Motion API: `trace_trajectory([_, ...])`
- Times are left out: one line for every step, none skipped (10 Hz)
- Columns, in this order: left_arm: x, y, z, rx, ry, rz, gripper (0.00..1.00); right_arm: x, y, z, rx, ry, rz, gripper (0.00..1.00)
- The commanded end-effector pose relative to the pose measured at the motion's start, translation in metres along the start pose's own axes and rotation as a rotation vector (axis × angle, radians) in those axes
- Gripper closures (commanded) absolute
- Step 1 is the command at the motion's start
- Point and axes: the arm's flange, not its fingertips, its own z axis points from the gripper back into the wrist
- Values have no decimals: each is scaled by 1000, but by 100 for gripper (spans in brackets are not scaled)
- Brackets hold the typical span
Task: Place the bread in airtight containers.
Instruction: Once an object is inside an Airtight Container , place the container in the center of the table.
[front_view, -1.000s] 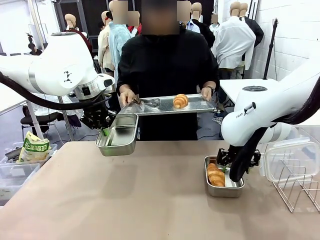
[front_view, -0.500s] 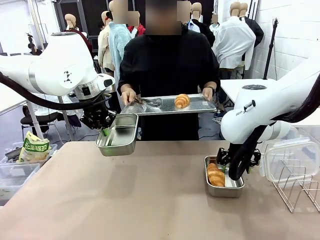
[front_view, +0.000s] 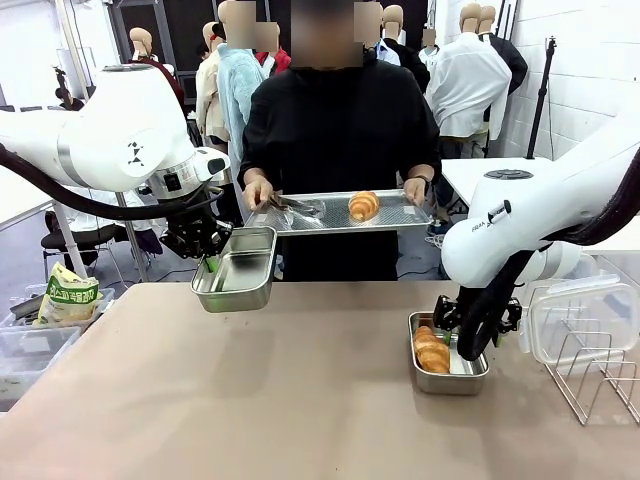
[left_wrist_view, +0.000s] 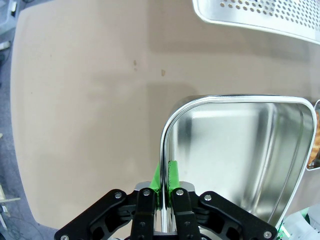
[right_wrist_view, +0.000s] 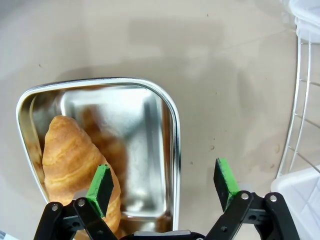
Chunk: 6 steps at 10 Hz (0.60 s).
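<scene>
My left gripper (front_view: 210, 262) is shut on the rim of an empty steel airtight container (front_view: 240, 270), holding it in the air over the table's far left. The left wrist view shows the green pads (left_wrist_view: 172, 177) pinching that container's (left_wrist_view: 240, 150) wall. A person at the far side holds a flat steel tray (front_view: 400, 214) carrying one bread (front_view: 363, 205) and tongs (front_view: 296, 205). At the right, a second container (front_view: 470, 378) sits on the table with a bread (front_view: 431, 350) inside. My right gripper (right_wrist_view: 164, 182) hangs open over this container (right_wrist_view: 167, 107), its long rim between the fingers, the bread (right_wrist_view: 70, 160) beside the left pad.
A wire rack (front_view: 600, 375) and a clear plastic lid (front_view: 580, 315) stand at the right edge, close to my right arm. A snack bag (front_view: 68, 295) and clear bins (front_view: 30, 350) sit off the table's left side. The perforated tray (left_wrist_view: 260, 15) is beyond the held container.
The person's tray with the bread has dropped slightly and shifted a little right. Both arms have stayed still.
</scene>
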Motion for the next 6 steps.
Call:
trace_trajectory([1,1,4,-3,-7,1,100,-1,0,-1,2,-7,1,0])
trace_trajectory([1,1,4,-3,-7,1,100,-1,0,-1,2,-7,1,0])
trace_trajectory([1,1,4,-3,-7,1,100,-1,0,-1,2,-7,1,0])
trace_trajectory([1,1,4,-3,-7,1,100,-1,0,-1,2,-7,1,0])
trace_trajectory([1,1,4,-3,-7,1,100,0,0,0,0,0,0,0])
trace_trajectory([1,1,4,-3,-7,1,100,-9,-4,39,-41,-88,21,0])
